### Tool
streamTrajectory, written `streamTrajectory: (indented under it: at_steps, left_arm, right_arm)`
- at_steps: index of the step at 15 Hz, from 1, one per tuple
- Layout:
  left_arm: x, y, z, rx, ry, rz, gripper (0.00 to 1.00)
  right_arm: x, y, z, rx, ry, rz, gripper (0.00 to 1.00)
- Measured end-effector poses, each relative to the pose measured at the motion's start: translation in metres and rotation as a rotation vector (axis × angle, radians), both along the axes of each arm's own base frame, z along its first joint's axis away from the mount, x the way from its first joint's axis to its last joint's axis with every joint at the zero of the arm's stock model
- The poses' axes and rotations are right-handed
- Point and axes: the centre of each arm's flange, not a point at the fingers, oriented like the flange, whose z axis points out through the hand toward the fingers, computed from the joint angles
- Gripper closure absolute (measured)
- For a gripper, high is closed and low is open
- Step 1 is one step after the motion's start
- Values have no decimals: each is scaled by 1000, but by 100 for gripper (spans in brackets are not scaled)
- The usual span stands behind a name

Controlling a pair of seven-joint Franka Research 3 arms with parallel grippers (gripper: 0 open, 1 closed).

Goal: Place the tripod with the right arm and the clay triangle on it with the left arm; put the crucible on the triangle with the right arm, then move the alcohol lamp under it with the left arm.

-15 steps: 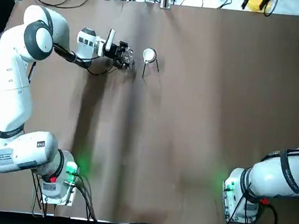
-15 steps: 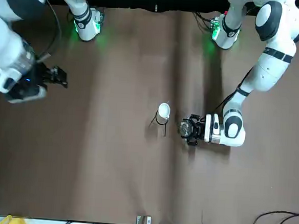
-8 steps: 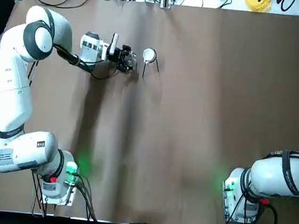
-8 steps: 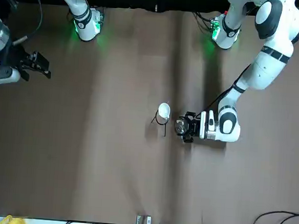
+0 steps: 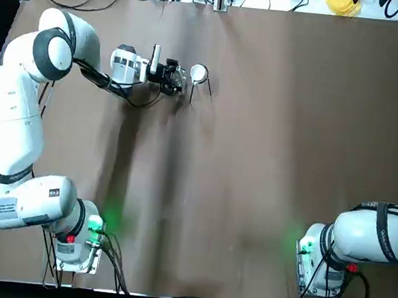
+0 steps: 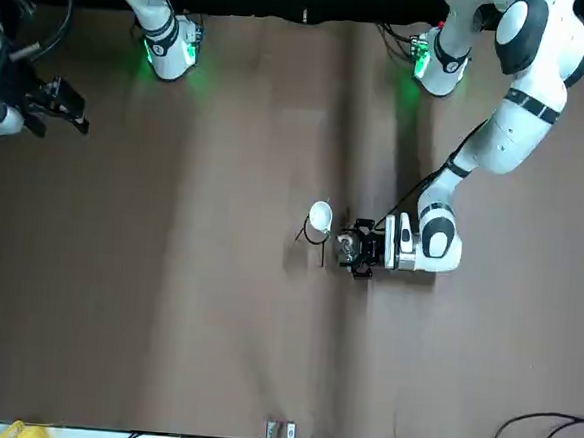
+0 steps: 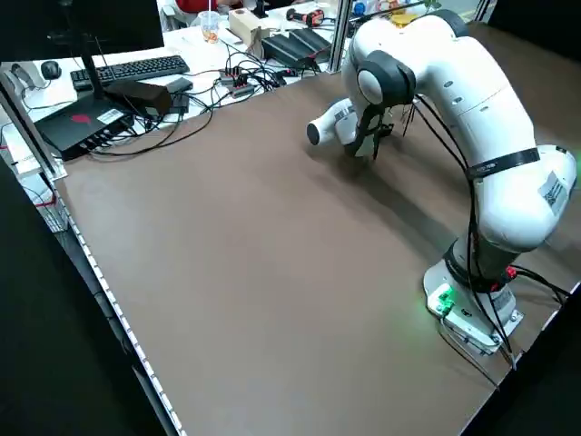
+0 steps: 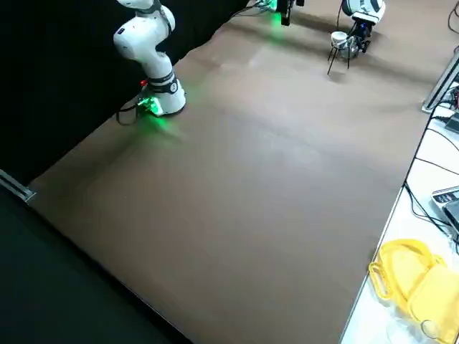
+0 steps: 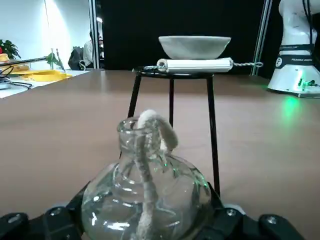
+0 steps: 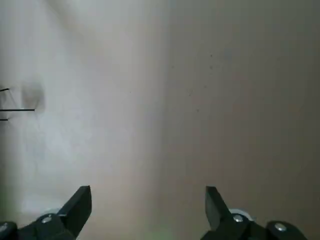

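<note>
The black wire tripod stands at the far left-middle of the table. The clay triangle lies across its ring, and the white crucible sits on the triangle. My left gripper lies low over the table just left of the tripod, shut on the clear glass alcohol lamp. The lamp is beside the tripod's legs, outside them. Far off by the table's right edge, my right gripper hangs open with nothing in it.
Cables, a keyboard and boxes crowd the bench beyond the far edge. A yellow object lies off the table's far right corner. Brown tabletop stretches to the right of the tripod.
My left gripper has slid the alcohol lamp to the right, closer to the tripod's legs. The right arm has pulled back farther toward the table's right edge.
</note>
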Motion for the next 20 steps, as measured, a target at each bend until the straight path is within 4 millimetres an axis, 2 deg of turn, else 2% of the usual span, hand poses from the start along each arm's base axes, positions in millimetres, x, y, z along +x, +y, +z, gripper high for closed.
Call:
streamTrajectory:
  at_steps: [8, 20]
  left_arm:
    - [-7, -27, 0, -7, -16, 16, 13]
    - [-15, -38, -7, -10, -34, -1, 13]
  right_arm:
    - [-16, -1, -6, -4, -14, -13, 0]
    - [-14, 0, -5, -57, -42, -3, 0]
